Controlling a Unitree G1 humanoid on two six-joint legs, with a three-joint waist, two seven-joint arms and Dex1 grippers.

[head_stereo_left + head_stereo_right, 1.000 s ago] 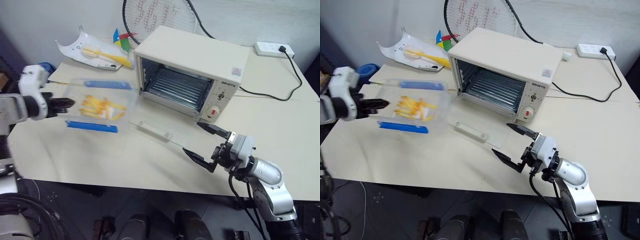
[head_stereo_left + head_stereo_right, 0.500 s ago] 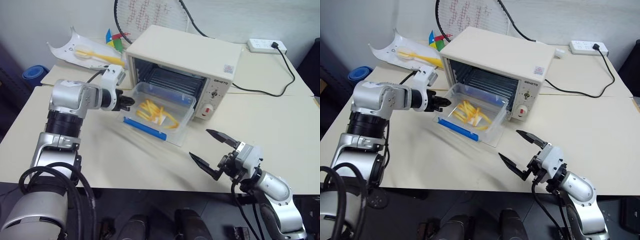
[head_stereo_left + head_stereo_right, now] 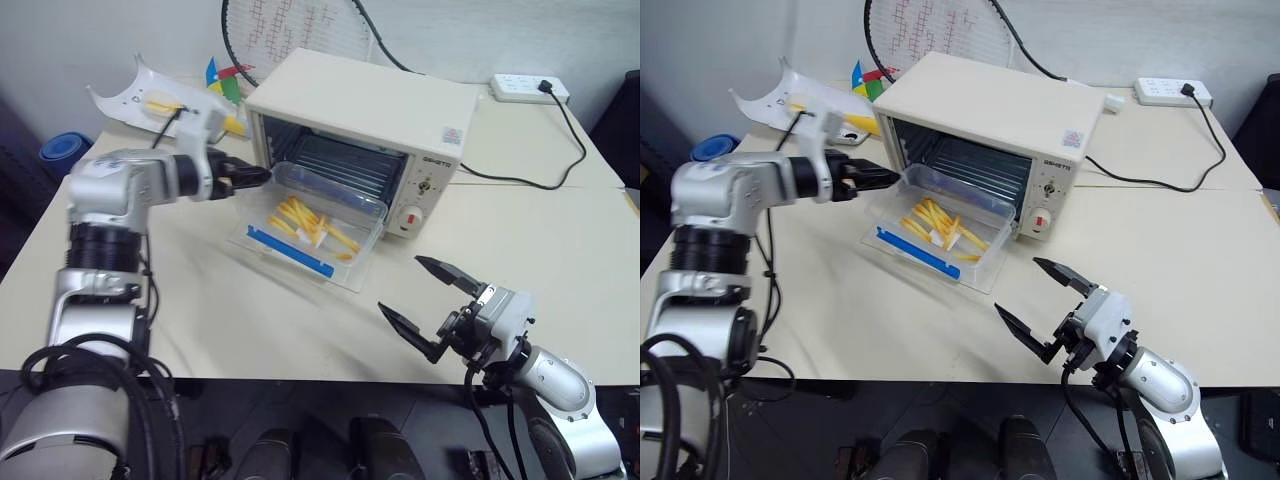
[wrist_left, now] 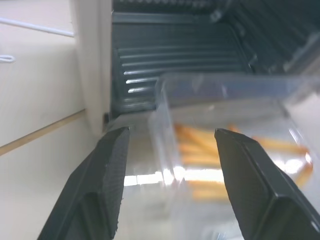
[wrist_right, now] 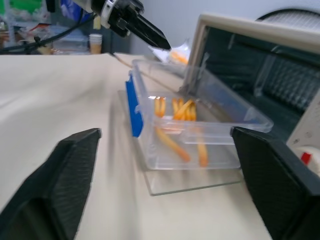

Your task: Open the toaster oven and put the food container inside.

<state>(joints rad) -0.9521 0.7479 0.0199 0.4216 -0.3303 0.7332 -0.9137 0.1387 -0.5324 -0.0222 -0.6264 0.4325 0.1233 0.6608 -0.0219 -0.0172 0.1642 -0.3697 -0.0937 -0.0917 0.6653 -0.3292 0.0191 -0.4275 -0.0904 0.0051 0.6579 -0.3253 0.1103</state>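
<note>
So the worktop (image 3: 560, 240) is a plain cream surface pushed up against a pale wall, with a racket (image 3: 300, 30) leaning behind the toaster oven (image 3: 360, 130), a white power strip (image 3: 528, 88) and its black cable off to the right, and a white curved tray (image 3: 140, 100) at the far left corner.

The left pincer (image 3: 258, 176) sits right at the container's far-left corner by the oven mouth, fingers parted, and the wrist view shows the clear corner between them with gaps on both sides, so no real pinch. The right pincer (image 3: 428, 303) hangs over the bare worktop, spread wide, holding nothing.

The food container (image 3: 310, 225) rests on the dropped glass door (image 3: 980, 278), its far end poking into the oven opening. Its long axis runs roughly along the oven front, blue strip (image 3: 290, 251) on the side facing the robot.
</note>
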